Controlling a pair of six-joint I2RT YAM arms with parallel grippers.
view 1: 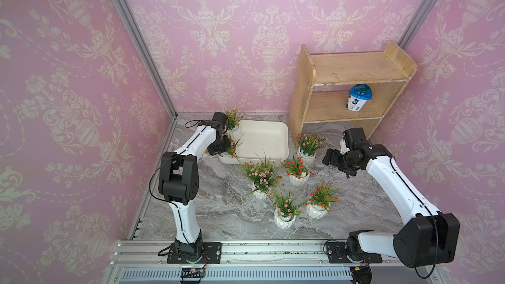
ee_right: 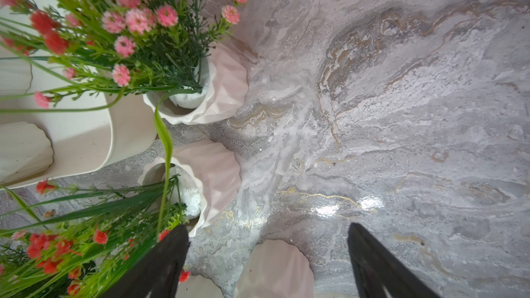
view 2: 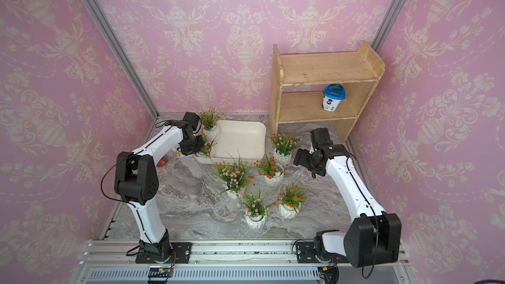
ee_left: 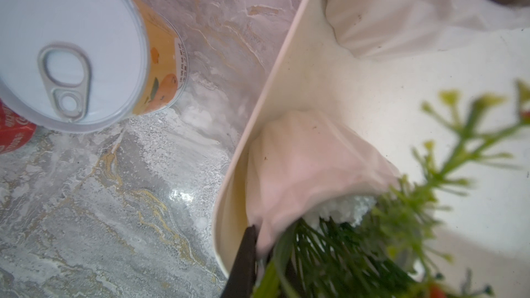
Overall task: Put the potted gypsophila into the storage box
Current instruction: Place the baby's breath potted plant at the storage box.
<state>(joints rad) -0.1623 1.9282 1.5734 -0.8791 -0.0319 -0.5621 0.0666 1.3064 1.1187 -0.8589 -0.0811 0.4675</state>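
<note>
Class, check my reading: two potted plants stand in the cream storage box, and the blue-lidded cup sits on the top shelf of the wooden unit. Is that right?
Not quite. The blue-lidded cup sits on the middle shelf of the wooden shelf unit, under the top board, as both top views show. The rest holds: a far potted plant and a near potted plant stand in the cream storage box.

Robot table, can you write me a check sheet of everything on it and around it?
Surface: grey marble-look tabletop, glossy.
Job's things: storage box holds a far-corner pot and a near-corner pot; five more pots stand outside it.
Clutter: pull-tab can beside the box, something red next to it; blue-lidded cup on the wooden shelf.
Pincers: left pincer shut on the near-corner pot's rim; right pincer open, holding nothing.
Cables: black cable loops off the left arm.
Surroundings: pink patterned walls, metal frame posts.
</note>
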